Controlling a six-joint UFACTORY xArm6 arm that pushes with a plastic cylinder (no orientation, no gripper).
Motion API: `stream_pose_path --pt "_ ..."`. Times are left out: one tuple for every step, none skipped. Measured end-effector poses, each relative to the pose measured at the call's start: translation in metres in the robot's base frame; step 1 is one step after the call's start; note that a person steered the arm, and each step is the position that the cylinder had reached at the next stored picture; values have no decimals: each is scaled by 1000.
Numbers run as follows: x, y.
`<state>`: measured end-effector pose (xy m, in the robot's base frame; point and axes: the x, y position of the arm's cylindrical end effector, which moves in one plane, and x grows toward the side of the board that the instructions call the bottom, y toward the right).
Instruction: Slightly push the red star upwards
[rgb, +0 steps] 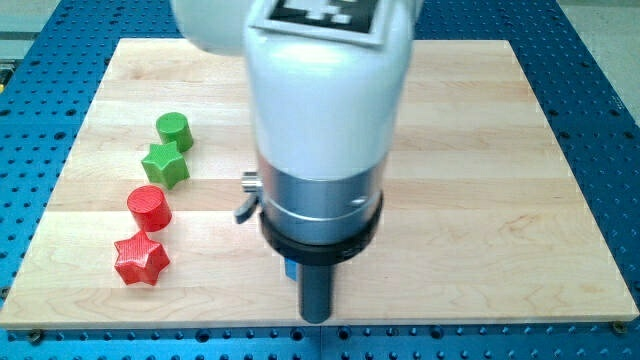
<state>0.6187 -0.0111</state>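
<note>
my tip (316, 319) at board's bottom edge, red star (140, 260) well left

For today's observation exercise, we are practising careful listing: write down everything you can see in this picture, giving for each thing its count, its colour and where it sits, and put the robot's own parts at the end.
green cylinder: one, green, the view's left, topmost of the column of four.
green star: one, green, just below the green cylinder.
red cylinder: one, red, below the green star.
red star: one, red, bottom of the column, near the board's lower left corner.
blue piece: one, blue, mostly hidden behind the arm; shape cannot be told.
wooden board: one, light wood, fills the middle.
blue perforated table: one, blue, around the board.
arm: one, white and silver, centre.
my tip: one, dark, by the board's bottom edge, right of the red star, apart from it.
</note>
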Motion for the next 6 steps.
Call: stream_pose_path --pt "-1 -26" --pt "-1 -58" --pt "0 -103" --pt "-5 -117" --pt "-24 -113" --pt "-25 -124"
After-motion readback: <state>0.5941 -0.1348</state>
